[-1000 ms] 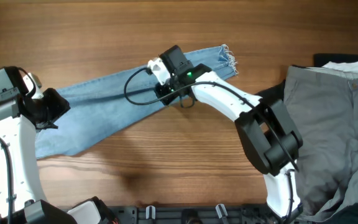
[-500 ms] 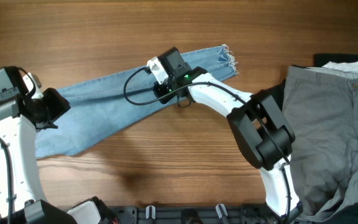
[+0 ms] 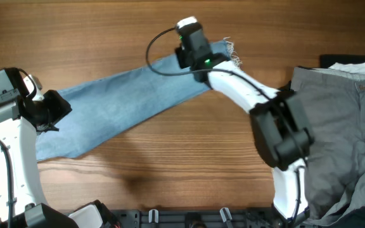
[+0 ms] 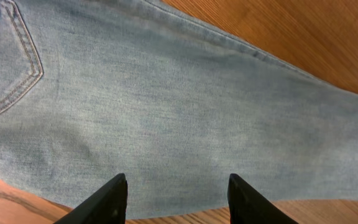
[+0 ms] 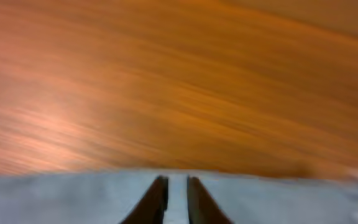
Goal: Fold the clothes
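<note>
Currently the jeans (image 3: 119, 107) lie flat across the table (image 3: 170, 164), left gripper (image 4: 178, 186) half open over the seat end, right gripper (image 5: 176, 186) narrow at the hem-end edge, grip unclear, likely staging a further fold.

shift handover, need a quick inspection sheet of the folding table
surface: wooden table, grain running lengthwise
job's things: jeans spread flat diagonally, folded in half lengthwise, frayed hem by the right arm
clutter: grey trousers and black garment at the right edge
grippers: left gripper open above the jeans; right gripper over the denim near the hem, blurred, state unclear
cables: black cable looping off the right wrist
surroundings: nothing seen
</note>
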Robot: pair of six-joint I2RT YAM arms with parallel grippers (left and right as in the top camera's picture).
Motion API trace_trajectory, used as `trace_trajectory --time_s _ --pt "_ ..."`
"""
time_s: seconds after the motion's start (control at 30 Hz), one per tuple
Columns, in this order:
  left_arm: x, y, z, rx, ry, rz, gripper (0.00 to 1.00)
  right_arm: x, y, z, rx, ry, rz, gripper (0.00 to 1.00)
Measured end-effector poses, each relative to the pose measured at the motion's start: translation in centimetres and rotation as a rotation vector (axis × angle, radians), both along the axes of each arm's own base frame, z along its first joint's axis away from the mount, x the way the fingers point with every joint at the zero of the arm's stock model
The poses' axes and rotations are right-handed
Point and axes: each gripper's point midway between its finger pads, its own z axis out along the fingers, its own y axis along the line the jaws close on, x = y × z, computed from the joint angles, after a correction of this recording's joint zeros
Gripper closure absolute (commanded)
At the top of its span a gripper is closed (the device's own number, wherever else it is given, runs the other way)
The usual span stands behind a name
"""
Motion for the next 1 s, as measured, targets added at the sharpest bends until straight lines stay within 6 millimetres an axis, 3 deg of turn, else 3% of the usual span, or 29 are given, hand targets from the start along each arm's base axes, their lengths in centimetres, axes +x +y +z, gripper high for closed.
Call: trace_trajectory --time_s 0.1,0.27,0.4,0.53,0.6,0.73,0.8,0.87,0.93,1.0 --pt "0.0 0.0 0.0 0.002 0.001 0.001 0.47 -2.7 -2.9 -0.4 -0.055 0.149 -0.042 0.47" --pt "-0.2 0.0 -0.1 -0.001 0.008 0.001 0.48 -6.0 -6.5 -3.1 0.042 0.425 -0.085 0.42" --pt "-0.4 -0.1 -0.2 -0.006 0.020 0.001 0.48 -4.4 -12.0 -2.8 0.292 0.516 -0.172 0.45" --pt "-0.5 -0.2 -0.2 -0.008 0.023 0.001 0.48 -2.7 -17.3 -2.0 0.429 0.496 -0.245 0.53" --pt "-0.5 -0.2 -0.2 -0.008 0.023 0.001 0.48 -2.0 -17.6 -1.6 0.439 0.464 -0.224 0.58" --pt "-0.5 -0.2 -0.2 -0.008 0.023 0.001 0.47 -1.8 -15.8 -1.9 0.426 0.448 -0.141 0.61" --pt "-0.5 -0.2 -0.2 -0.008 0.023 0.001 0.46 -2.0 -15.1 -3.1 0.415 0.472 -0.127 0.64" --pt "-0.5 -0.2 -0.2 -0.008 0.023 0.001 0.46 -2.2 -14.9 -4.3 0.411 0.496 -0.128 0.74" --pt "-0.5 -0.2 -0.2 -0.008 0.024 0.001 0.45 -2.7 -15.1 -6.5 0.400 0.543 -0.140 0.73" --pt "-0.6 -0.2 -0.2 -0.009 0.026 0.001 0.45 -2.8 -15.2 -7.1 0.396 0.556 -0.146 0.72"
